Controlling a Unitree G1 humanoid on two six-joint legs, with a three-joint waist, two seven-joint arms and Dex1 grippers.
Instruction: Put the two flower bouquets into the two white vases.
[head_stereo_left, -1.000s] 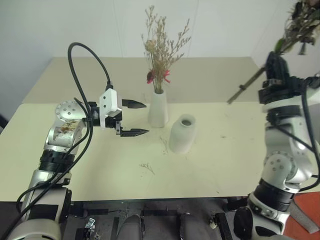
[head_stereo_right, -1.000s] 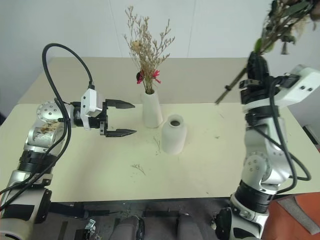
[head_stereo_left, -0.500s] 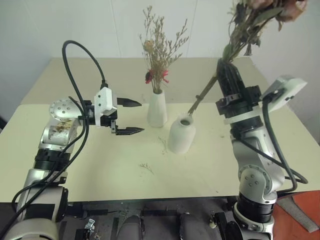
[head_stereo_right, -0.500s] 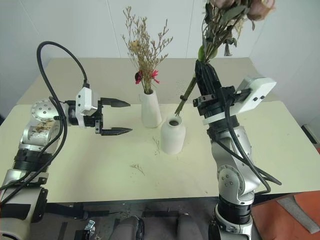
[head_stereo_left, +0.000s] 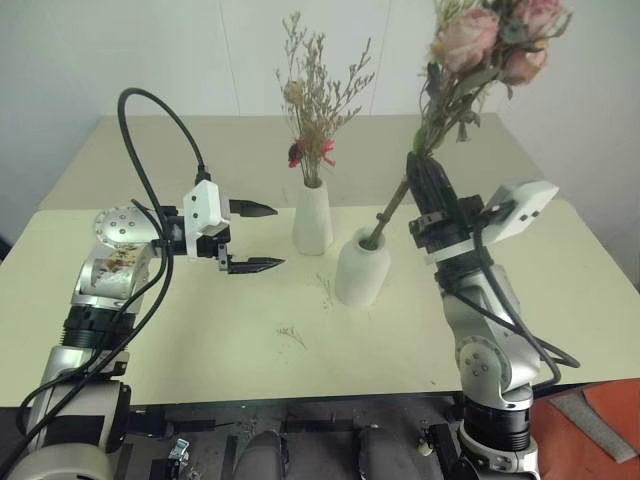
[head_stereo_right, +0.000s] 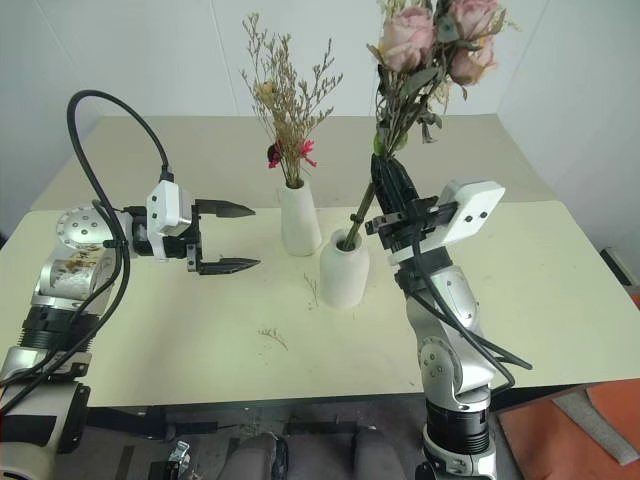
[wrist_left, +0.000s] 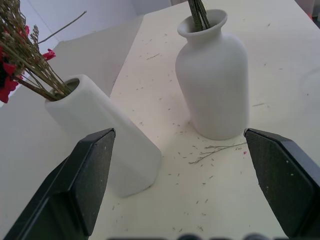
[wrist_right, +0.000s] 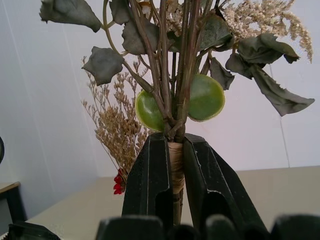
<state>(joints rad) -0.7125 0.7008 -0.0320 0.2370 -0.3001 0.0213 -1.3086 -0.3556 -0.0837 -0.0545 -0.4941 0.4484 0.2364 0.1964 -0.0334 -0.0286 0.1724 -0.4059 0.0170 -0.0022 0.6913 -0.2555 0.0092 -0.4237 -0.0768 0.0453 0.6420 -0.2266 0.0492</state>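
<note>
The right gripper (wrist_right: 175, 165) clamps the wrapped stems of the rose bouquet (head_stereo_right: 420, 45), whose stem ends sit in the mouth of the rounded white vase (head_stereo_right: 343, 270) while the pink blooms lean up and away to the right. The left gripper (head_stereo_right: 228, 237) hovers above the cream table (head_stereo_right: 200, 340) with its black fingers spread wide and nothing between them, pointing toward the tall cone vase (head_stereo_right: 299, 220). That vase holds the dried grass bouquet (head_stereo_right: 288, 110). Small loose twigs (head_stereo_right: 272, 337) lie near the vases.
</note>
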